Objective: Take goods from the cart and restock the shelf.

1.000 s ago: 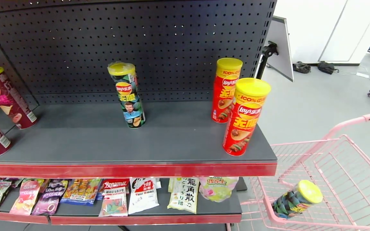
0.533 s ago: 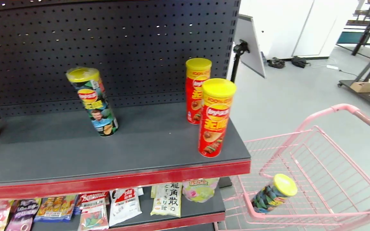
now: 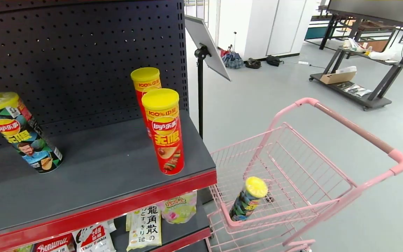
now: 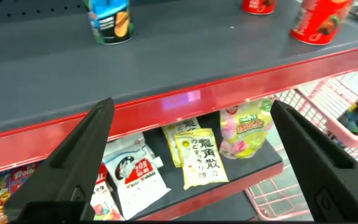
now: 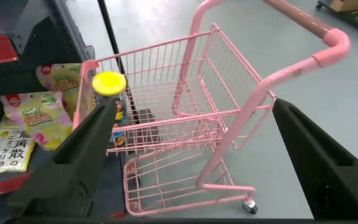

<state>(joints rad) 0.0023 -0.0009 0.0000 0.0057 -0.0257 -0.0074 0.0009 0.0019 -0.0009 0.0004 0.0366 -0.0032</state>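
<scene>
Pink wire cart (image 3: 345, 120) stands right of the shelf (image 3: 117, 164), just off its end.

Head view: one yellow-lidded can (image 3: 247, 203) is in the cart's upper basket. It stands on end in the corner nearest the shelf, slightly tilted. Can't tell if it leans on the wire. On the shelf are two red cans (image 3: 163, 133) near the right end, one behind the other. A dark-print can (image 3: 23, 136) of the same pattern as the cart one sits well to their left, with bare deck between.

Left wrist view: left gripper (image 4: 191, 109) is spread wide with nothing in it. It faces the shelf's red front lip, with snack bags (image 4: 197, 155) on the tier below.

Right wrist view: right gripper (image 5: 191, 106) is likewise fully spread and empty, above and out from the cart. The can sits off toward one finger, not between them.

My read: the step in hand is the pick from the cart, and the right arm is placed for it.
- Centre the fingers on the can first, then come down inside the basket walls.
- Grip the body below the lid, not the lid.
- The corner wires are close, so watch finger clearance on that side.
- Lift straight up before swinging over, then set it down next to the dark-print can.
</scene>
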